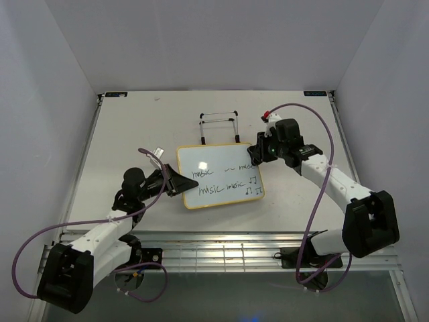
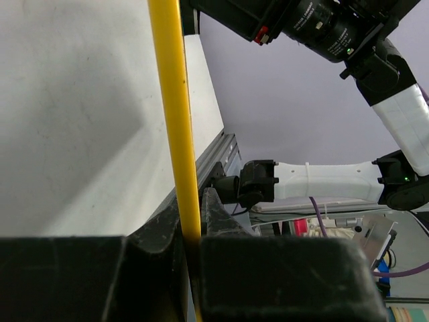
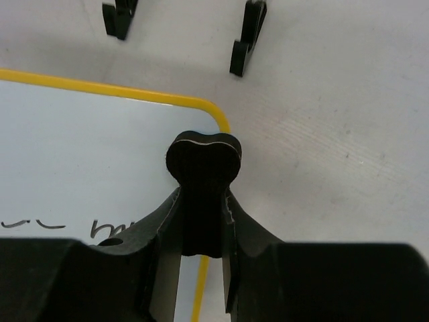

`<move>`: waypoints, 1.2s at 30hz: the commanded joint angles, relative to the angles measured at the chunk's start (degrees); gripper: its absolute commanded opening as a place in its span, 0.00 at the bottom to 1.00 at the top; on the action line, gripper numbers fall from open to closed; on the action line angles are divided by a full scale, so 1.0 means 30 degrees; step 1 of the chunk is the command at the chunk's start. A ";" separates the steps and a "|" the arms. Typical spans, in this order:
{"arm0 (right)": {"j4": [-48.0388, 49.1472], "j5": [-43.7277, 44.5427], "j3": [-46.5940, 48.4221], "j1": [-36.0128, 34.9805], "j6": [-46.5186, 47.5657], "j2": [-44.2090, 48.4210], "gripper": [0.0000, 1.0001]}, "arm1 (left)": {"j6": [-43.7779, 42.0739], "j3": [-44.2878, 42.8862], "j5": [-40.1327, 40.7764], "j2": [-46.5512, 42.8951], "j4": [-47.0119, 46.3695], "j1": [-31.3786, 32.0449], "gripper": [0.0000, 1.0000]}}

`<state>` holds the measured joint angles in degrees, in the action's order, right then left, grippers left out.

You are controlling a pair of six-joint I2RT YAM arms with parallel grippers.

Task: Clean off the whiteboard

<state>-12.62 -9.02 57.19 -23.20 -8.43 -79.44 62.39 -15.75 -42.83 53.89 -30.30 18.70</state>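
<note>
The left gripper was clamped on the yellow frame of the whiteboard, which stretched away from its fingers across the table. The right gripper pinched a black eraser over the board's corner. Just beyond its tip stood the wire stand.

Whiteboard wording partly under right gripper

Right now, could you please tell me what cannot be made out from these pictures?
1. Top external: the right tool covers the far right corner of the whiteboard and the top line's end.
2. Right wrist: the eraser hides its own underside, so contact with the board cannot be told. The top edge cuts off the wire stand.
3. Left wrist: the left tool clamps the whiteboard, seen edge-on. No writing shows.
</note>
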 commanded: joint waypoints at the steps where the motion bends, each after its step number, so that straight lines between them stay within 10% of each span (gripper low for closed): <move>1: -0.1102 -0.1359 -0.2184 -0.1346 -0.0062 0.0725 0.16 | 0.0471 -0.0786 0.0681 -0.1235 -0.6214 0.0183 0.00; 23: 0.5116 -0.1014 -0.2745 -0.5801 -0.2318 -0.2344 0.16 | 0.0356 0.0796 -0.1250 0.3392 -0.6247 0.0447 0.00; 36: -0.0682 0.1334 -0.3216 -0.1058 -0.1531 -0.4486 0.18 | -0.2192 -0.0404 -0.1310 0.3364 -0.0156 0.0447 0.00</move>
<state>-1.76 -12.80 48.07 -30.48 -16.47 -88.82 62.43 -13.39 -39.40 66.52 -29.26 18.90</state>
